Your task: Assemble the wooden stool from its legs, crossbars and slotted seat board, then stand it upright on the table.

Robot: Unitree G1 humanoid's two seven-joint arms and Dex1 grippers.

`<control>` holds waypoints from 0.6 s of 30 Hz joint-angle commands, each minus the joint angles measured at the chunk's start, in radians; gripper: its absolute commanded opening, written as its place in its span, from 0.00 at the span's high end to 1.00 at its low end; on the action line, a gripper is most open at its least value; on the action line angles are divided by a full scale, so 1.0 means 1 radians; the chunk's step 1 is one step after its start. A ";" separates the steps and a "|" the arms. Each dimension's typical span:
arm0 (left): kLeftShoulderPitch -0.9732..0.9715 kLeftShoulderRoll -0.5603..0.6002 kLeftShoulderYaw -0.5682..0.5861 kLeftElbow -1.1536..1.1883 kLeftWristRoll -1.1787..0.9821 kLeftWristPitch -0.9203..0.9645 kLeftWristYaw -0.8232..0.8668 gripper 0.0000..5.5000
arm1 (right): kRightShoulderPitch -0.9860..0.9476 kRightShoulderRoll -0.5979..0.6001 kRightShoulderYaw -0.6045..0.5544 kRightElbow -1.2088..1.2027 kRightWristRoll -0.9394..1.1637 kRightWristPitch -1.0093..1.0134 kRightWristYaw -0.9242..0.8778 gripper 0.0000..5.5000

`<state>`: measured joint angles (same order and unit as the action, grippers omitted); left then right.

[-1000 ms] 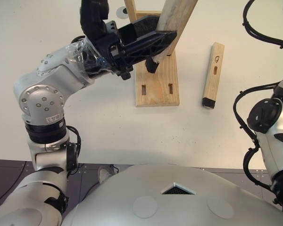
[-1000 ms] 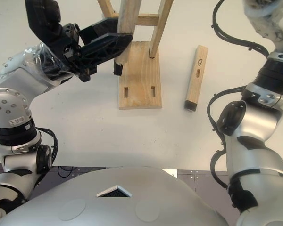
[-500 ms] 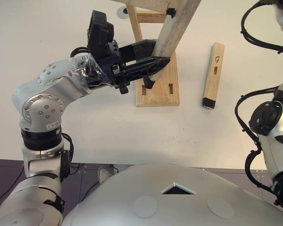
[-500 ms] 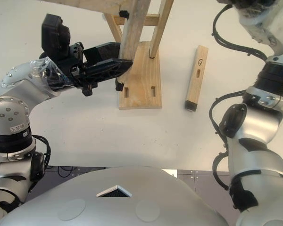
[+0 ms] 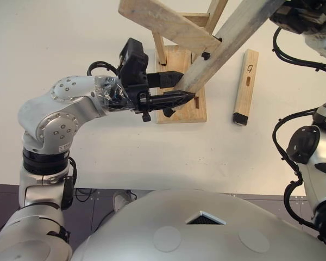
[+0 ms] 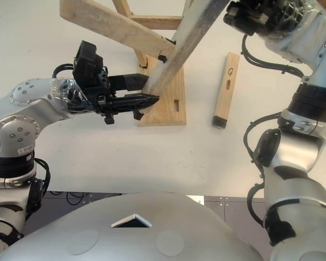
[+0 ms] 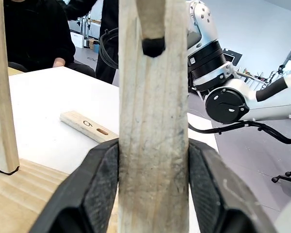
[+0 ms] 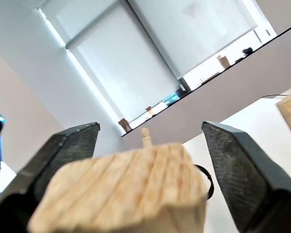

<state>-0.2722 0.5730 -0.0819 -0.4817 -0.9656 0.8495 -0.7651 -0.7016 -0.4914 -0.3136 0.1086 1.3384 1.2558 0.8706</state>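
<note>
Left arm [image 5: 60, 117]: silver-grey rounded shells, black joint rings, a ring of small screws on the elbow cap, printed label [image 5: 58, 145] below it. Wrist wrapped in clear film [image 5: 106, 92] (crinkled). Jaws: black, ribbed, tapering. Right arm [image 6: 307, 144]: same grey shells, black disc joint, looped black cables [image 5: 274, 128] alongside.

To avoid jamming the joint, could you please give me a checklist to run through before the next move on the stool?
1. Left hand shut on the leg's lower end: ok.
2. Right hand at the leg's upper end: ok.
3. Leg upright over the seat board: not ok, its top leans to the right.
4. Leg's tip seated in the board: cannot tell, the left hand hides it.
5. Spare leg lying clear, right of the board: ok.
</note>
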 commanded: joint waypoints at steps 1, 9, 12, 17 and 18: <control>-0.034 -0.042 0.087 0.017 -0.116 0.021 0.030 0.64 | 0.016 -0.047 -0.015 -0.054 0.051 0.042 0.041 0.44; -0.030 -0.056 0.080 0.007 -0.130 0.034 0.044 0.64 | 0.011 -0.038 -0.019 -0.029 0.044 0.009 0.019 0.57; -0.025 -0.050 0.072 0.010 -0.105 0.026 0.036 0.64 | -0.005 -0.035 -0.029 0.003 0.033 -0.008 -0.001 0.58; -0.025 -0.055 0.078 0.041 -0.072 0.005 0.037 0.64 | -0.003 -0.027 -0.029 0.000 -0.008 -0.055 -0.028 0.59; -0.024 -0.058 0.082 0.048 -0.068 0.002 0.041 0.57 | -0.003 -0.026 -0.027 -0.009 -0.022 -0.069 -0.030 0.60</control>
<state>-0.3015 0.5035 -0.0133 -0.4497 -1.0617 0.8635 -0.7278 -0.6872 -0.5169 -0.3177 0.1050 1.3356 1.2405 0.8560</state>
